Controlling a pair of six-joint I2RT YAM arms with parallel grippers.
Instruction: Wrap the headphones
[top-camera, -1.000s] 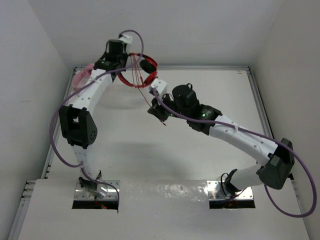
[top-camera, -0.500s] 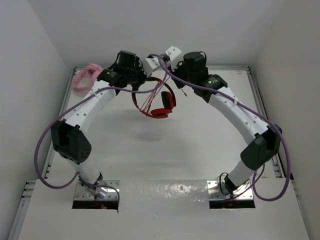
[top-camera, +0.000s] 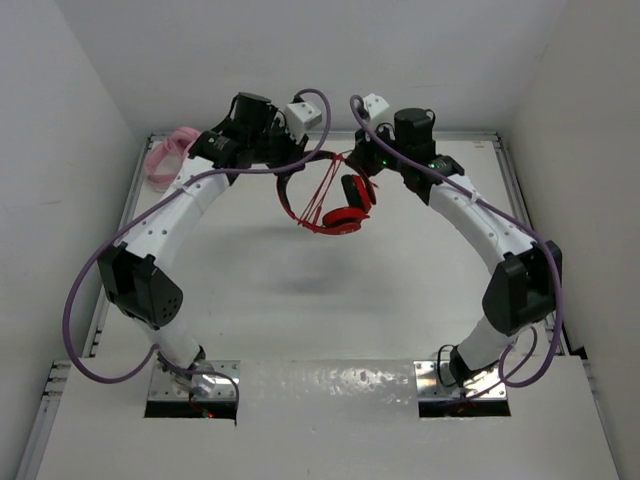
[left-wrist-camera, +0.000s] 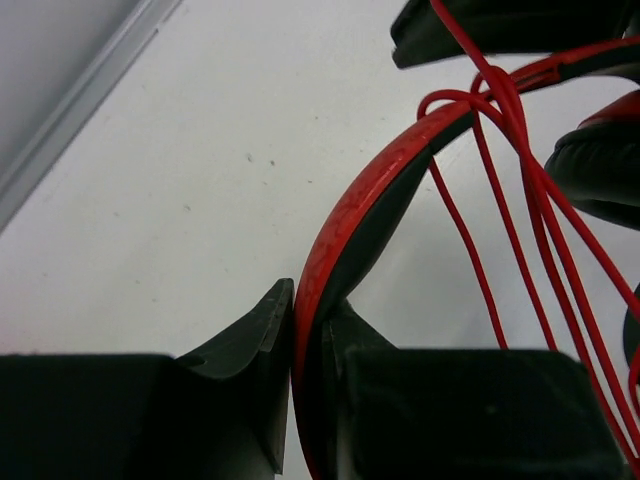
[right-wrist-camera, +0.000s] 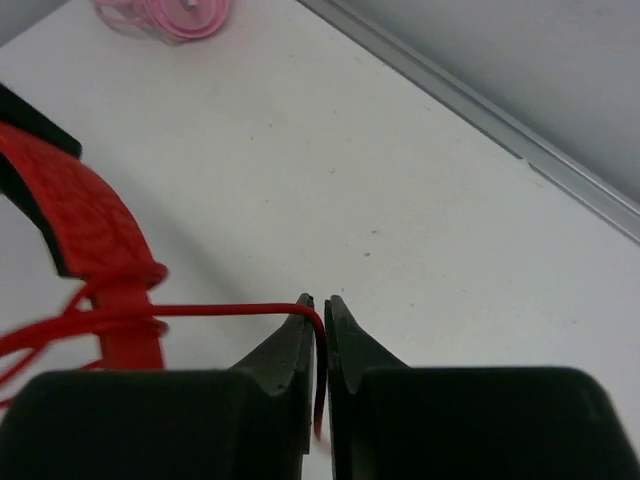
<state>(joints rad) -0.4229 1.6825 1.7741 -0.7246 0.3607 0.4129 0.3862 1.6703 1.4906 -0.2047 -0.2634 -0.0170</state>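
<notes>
Headphones (top-camera: 335, 205) are held above the table (top-camera: 400, 300) between both arms, toward 12 o'clock in the top view; one red ear cup (top-camera: 347, 217) hangs at the lower end of the band. Left gripper (left-wrist-camera: 308, 305) is clamped on the headband (left-wrist-camera: 365, 205), its fingers pinching the red and black faces; the band rises toward 1 o'clock in the left wrist view. Right gripper (right-wrist-camera: 320, 305) is closed on the cord (right-wrist-camera: 220, 310), which leaves the fingertips toward 9 o'clock; several cord strands cross the headband's arch. Pink headphones (top-camera: 167, 155) lie on the table at 10 o'clock, well apart.
</notes>
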